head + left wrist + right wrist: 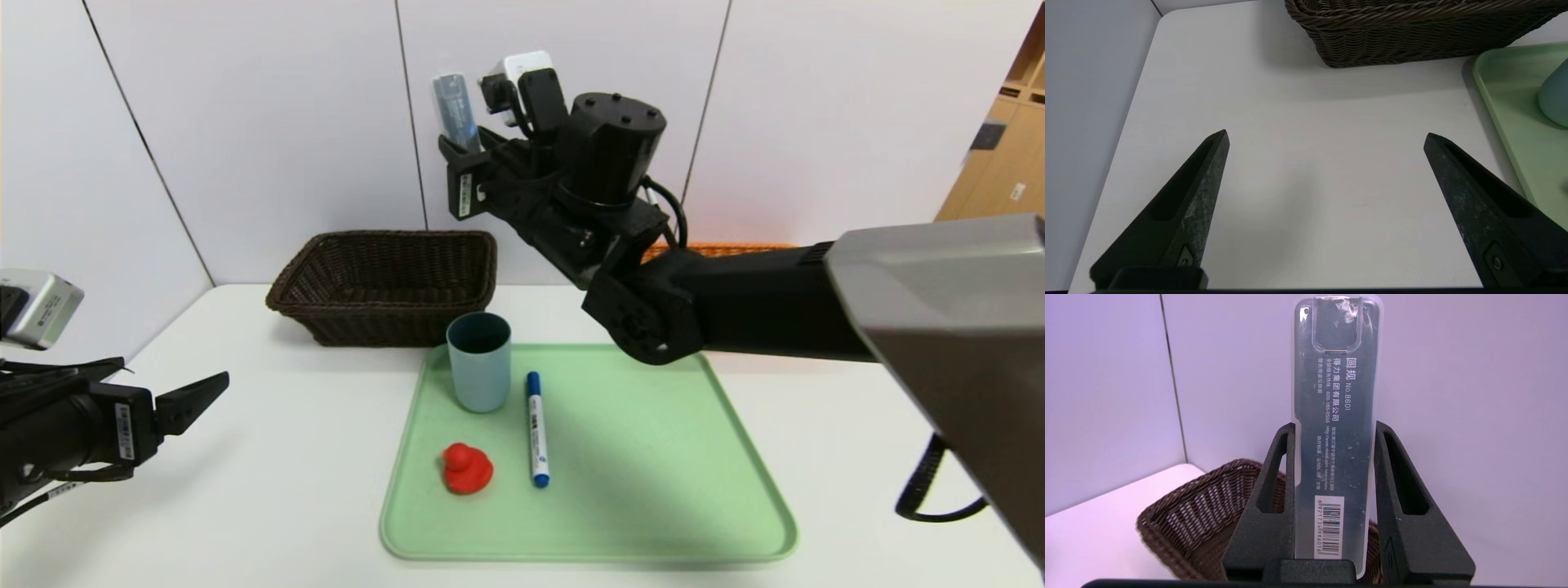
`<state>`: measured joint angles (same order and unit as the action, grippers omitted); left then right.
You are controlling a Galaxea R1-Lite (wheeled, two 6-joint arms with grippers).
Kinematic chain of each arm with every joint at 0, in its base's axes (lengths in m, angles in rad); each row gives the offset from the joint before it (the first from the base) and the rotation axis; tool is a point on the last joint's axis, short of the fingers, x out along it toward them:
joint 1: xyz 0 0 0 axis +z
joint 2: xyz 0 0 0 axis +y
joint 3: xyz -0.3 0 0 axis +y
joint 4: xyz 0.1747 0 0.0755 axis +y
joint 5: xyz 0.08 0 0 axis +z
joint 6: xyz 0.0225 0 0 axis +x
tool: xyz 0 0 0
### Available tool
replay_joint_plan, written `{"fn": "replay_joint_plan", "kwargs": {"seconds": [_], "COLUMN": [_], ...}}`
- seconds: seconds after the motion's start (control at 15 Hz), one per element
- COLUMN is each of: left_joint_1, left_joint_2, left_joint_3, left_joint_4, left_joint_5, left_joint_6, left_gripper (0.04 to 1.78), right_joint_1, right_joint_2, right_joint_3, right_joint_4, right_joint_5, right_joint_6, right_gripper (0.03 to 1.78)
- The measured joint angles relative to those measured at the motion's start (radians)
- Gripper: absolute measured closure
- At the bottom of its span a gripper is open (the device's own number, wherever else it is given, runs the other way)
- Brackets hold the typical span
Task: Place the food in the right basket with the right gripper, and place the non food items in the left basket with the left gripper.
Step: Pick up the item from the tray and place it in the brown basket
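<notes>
Above the left basket [384, 282], the right end effector [464, 155] clamps the clear-grey case [1335, 428] upright.

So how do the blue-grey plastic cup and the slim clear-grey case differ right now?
The blue-grey plastic cup stands upright on the green tray; the slim clear-grey case is held aloft in the right claw. The cup is round and opaque, the case flat and see-through. Neither is in the dark brown wicker basket.
</notes>
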<state>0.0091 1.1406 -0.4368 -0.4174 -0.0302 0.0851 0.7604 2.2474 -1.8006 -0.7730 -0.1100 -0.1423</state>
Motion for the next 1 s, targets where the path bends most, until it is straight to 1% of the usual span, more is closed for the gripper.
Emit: {"fn": "replay_joint_plan", "kwargs": {"seconds": [0.13, 0.27, 0.53, 0.8, 0.87, 0.93, 1.0], "left_joint_1": [0.0, 0.0, 0.0, 0.0, 0.0, 0.0, 0.0], "left_joint_2": [0.001, 0.004, 0.01, 0.021, 0.024, 0.026, 0.028], "left_joint_3": [0.003, 0.006, 0.013, 0.012, 0.013, 0.016, 0.016], "left_joint_4": [0.0, -0.001, -0.006, -0.008, -0.008, -0.008, -0.008], "left_joint_5": [0.0, -0.001, 0.0, 0.001, 0.001, 0.001, 0.001], "left_joint_6": [-0.001, -0.001, -0.001, 0.0, -0.002, -0.002, -0.003], "left_gripper": [0.13, 0.13, 0.13, 0.13, 0.13, 0.13, 0.13], "right_joint_1": [0.0, 0.0, 0.0, -0.004, -0.006, -0.007, -0.007], "right_joint_2": [0.088, 0.155, 0.234, 0.26, 0.261, 0.262, 0.263], "right_joint_3": [-0.098, -0.136, -0.15, -0.151, -0.151, -0.151, -0.151], "right_joint_4": [0.0, 0.011, 0.032, 0.055, 0.076, 0.083, 0.08], "right_joint_5": [0.0, 0.001, 0.009, -0.002, -0.006, -0.008, -0.008], "right_joint_6": [-0.035, -0.053, -0.053, -0.053, -0.052, -0.051, -0.051], "right_gripper": [1.27, 1.27, 1.27, 1.27, 1.27, 1.2, 1.07]}}
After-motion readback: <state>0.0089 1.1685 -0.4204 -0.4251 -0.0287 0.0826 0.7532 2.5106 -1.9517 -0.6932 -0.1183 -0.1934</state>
